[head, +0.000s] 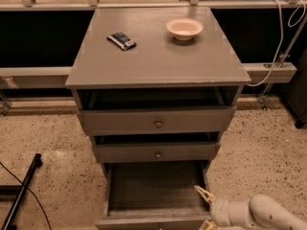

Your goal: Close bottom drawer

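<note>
at lower right, arm [268,215] lies low, gripper [206,209] at right front corner of open bottom drawer [153,188], fingers [203,193] spread wide.

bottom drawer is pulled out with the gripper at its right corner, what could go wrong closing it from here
1. The gripper sits at the right front corner of the bottom drawer, well off its middle. A push from there may skew the drawer and jam it.
2. One finger points into the drawer and might get caught under the middle drawer as it slides in.
3. A hard shove could jolt the bowl on top.
</note>
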Action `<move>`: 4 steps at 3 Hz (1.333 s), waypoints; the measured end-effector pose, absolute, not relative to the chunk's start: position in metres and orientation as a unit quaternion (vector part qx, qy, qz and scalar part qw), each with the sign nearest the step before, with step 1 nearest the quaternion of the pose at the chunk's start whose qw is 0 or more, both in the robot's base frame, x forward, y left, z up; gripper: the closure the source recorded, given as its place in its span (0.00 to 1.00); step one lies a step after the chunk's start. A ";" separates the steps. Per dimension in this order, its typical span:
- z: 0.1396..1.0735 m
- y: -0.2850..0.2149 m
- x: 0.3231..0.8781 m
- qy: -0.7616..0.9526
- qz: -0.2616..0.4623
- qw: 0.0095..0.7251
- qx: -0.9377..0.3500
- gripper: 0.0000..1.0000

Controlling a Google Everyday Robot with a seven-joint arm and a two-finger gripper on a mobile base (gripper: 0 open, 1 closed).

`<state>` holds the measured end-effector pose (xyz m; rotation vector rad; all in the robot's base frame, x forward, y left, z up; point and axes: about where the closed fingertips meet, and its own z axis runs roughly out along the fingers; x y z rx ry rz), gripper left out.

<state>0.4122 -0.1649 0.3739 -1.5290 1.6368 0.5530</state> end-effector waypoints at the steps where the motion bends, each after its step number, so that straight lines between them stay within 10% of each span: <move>1: 0.296 -0.154 0.411 0.668 0.220 0.369 -0.607 0.00; 4: 0.198 -0.149 0.388 0.679 0.215 0.338 -0.615 0.73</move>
